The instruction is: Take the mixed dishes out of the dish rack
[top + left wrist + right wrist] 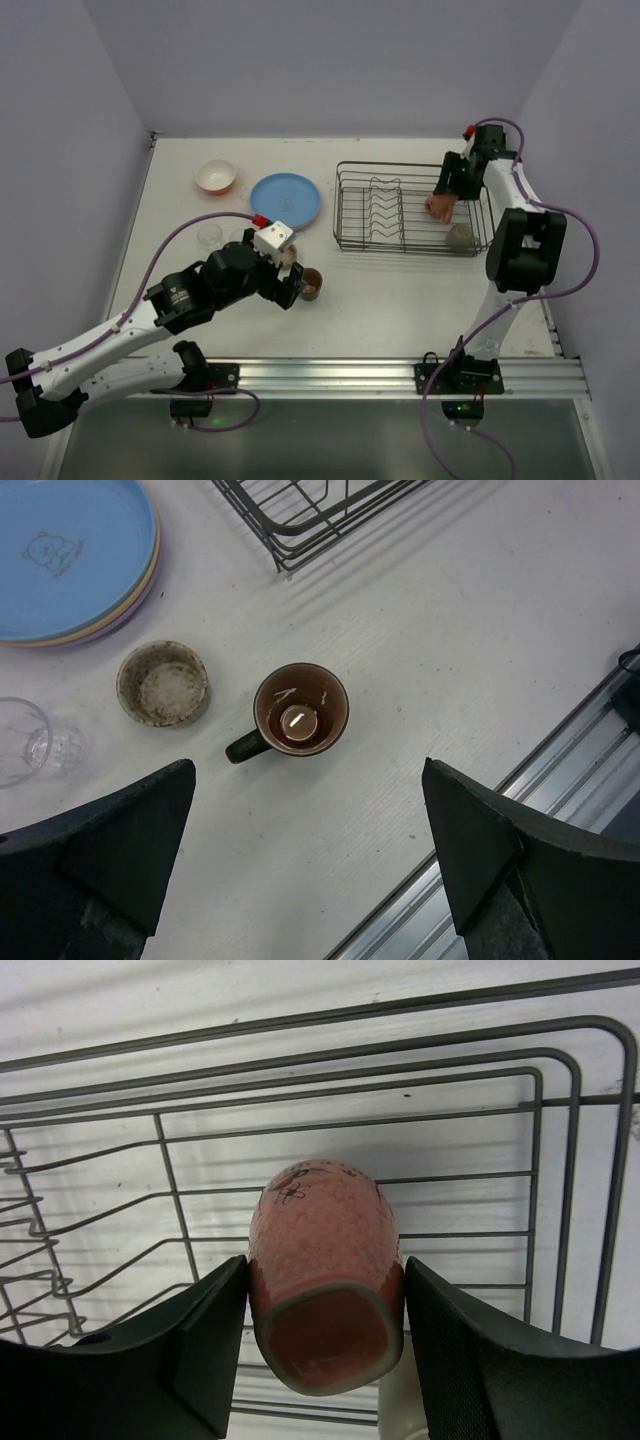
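My right gripper (325, 1325) is shut on the pink mug (322, 1260), holding it tilted above the right end of the dish rack (560, 1160); the top view shows the mug (439, 209) in the gripper (444, 198) over the rack (352, 208). An olive mug (459, 235) sits in the rack's right corner. My left gripper (310, 860) is open and empty above the brown mug (300, 712), which stands on the table. Beside it are the beige mug (163, 684), a clear glass (30, 742) and the blue plate (70, 560) stacked on tan and lilac plates.
The orange bowl (216, 177) stands at the back left of the table. The rack's upright prongs (385, 212) stand in its left half. An aluminium rail (400, 375) runs along the table's near edge. Side walls close in on the left and right.
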